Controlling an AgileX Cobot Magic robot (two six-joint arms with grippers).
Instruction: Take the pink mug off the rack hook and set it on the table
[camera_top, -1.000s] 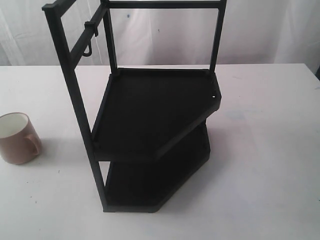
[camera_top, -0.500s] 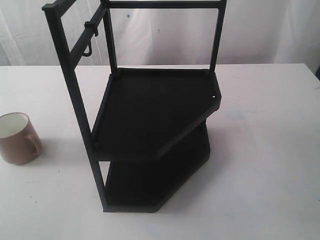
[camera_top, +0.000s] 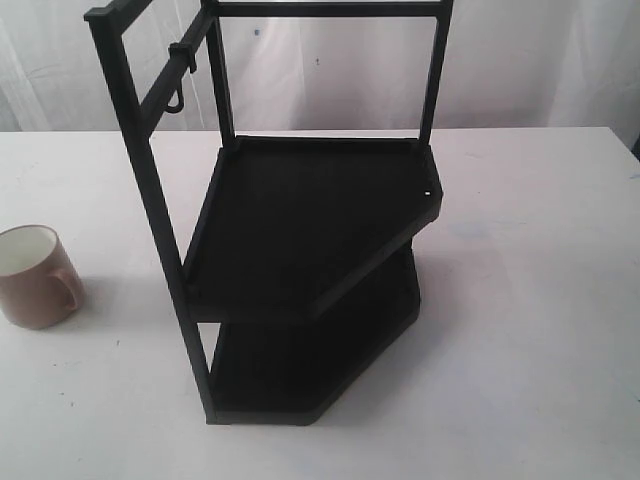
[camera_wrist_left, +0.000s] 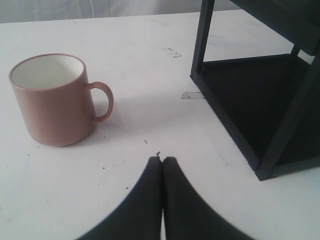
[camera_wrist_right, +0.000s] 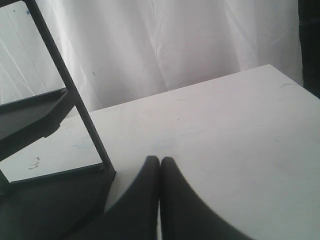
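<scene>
I see the pink mug (camera_top: 36, 276) upright on the table (camera_top: 540, 330), at nine o'clock from the rack (camera_top: 310, 230) in the exterior view. It is well apart from the empty rack hook (camera_top: 178, 100) up at eleven, and its handle turns toward the rack. My left gripper (camera_wrist_left: 162, 161) is nearer, fingers pressed together on nothing. The right gripper (camera_wrist_right: 159, 160), likewise closed and empty, has no mug in its view.
</scene>
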